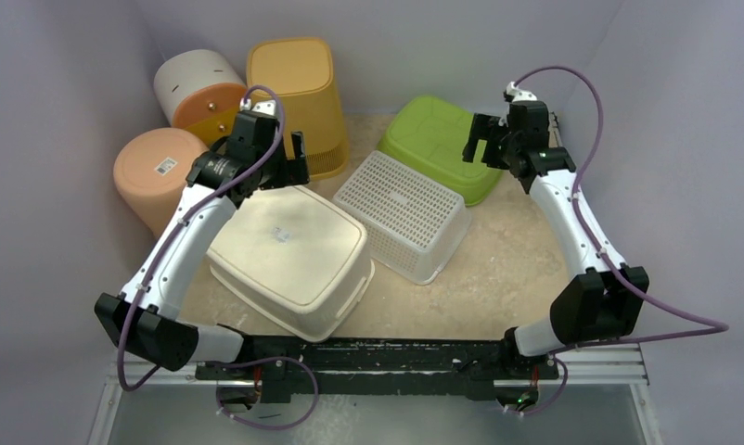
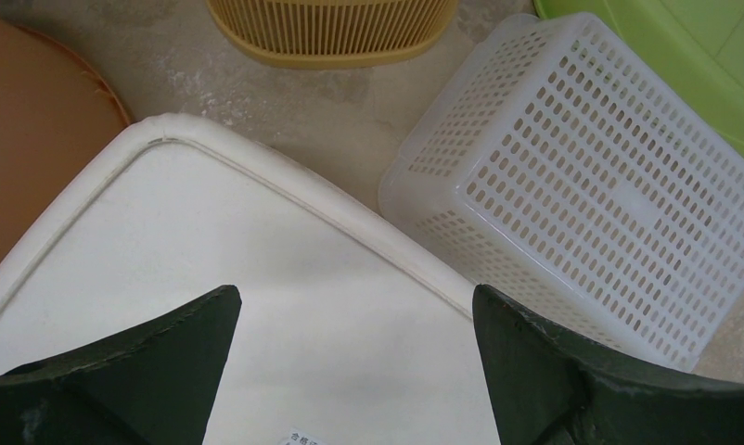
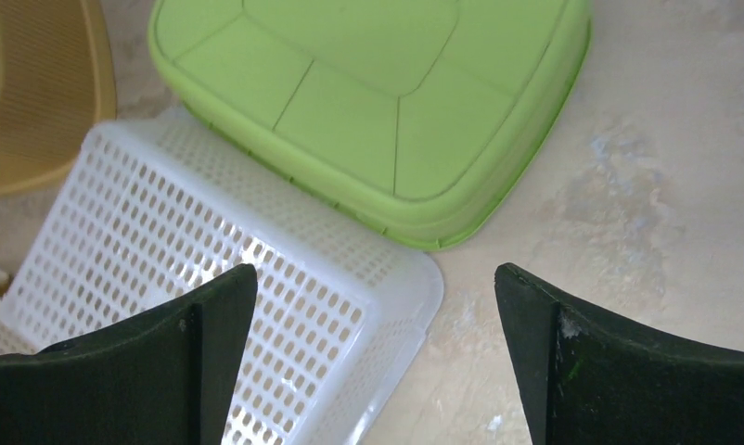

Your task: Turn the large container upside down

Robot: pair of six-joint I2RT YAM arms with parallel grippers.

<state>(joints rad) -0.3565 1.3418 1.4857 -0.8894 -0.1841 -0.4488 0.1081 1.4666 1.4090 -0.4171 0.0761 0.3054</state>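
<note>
Left claw [image 1: 292, 165] [image 2: 354, 306]: hanging over the far corner of the large container [image 1: 289, 250] [image 2: 257, 278], fingers [image 2: 164, 371] spreading wide apart, gripping nothing; contact with the container not discernible.

Right claw [image 1: 481, 146] [image 3: 376, 278]: hovering over the far right of the surface [image 1: 498, 269], above the spot where the green tub [image 1: 438, 139] [image 3: 378, 102] and the white basket [image 1: 407, 213] [image 3: 192, 250] are meeting; fingers [image 3: 183, 362] likewise gaping wide, carrying nothing.

Large container: cream, rectangular, rounded at the corners; lying on the near left of the surface, smooth solid base facing up, flared rim pointing down. Small printed label [image 2: 303, 436] showing on the base in the left wrist view.

White basket [image 2: 609, 185]: perforated all over, sitting base up just to the right of the large container, near corners almost touching; whether actually touching, not discernible.

Green tub [image 2: 711, 56]: resting base up beyond the white basket, its near edge meeting that basket's far side.

Yellow-orange bin [image 1: 299, 93] [image 2: 331, 28] [image 3: 34, 93]: tall, slotted near the rim, standing base up at the far wall, beyond the large container.

Peach round bin [image 1: 160, 171] [image 2: 34, 139]: sitting at the left, just beside the large container, carrying a white sticker.

White-and-orange round bin [image 1: 201, 93]: lying on its side in the far left corner, between the peach round bin and the yellow-orange bin.
</note>
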